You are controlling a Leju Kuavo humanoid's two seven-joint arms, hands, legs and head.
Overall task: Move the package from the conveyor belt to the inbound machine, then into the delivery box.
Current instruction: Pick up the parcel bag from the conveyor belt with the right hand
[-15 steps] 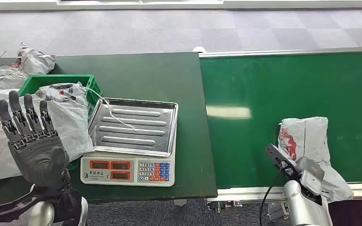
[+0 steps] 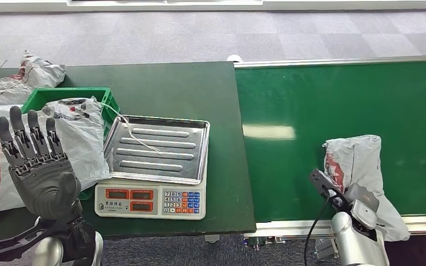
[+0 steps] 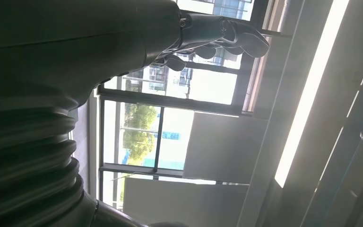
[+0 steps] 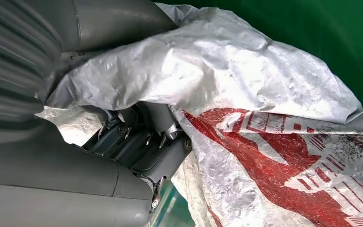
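Grey carpet tiles surround a dark green tabletop and a brighter green conveyor belt in the head view. A scale with a steel pan stands beside a green bin heaped with grey bags. Raised over them, the left robot hand is empty, fingers spread. On the belt's near edge lies the package.

Windows and a ceiling light strip back the left wrist view.

Close up, the right wrist view shows the right robot hand clutching the crumpled package.

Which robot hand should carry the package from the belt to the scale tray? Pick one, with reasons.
Right. The right robot hand already grips the package on the conveyor belt; the left robot hand is raised, open, far across the scale.
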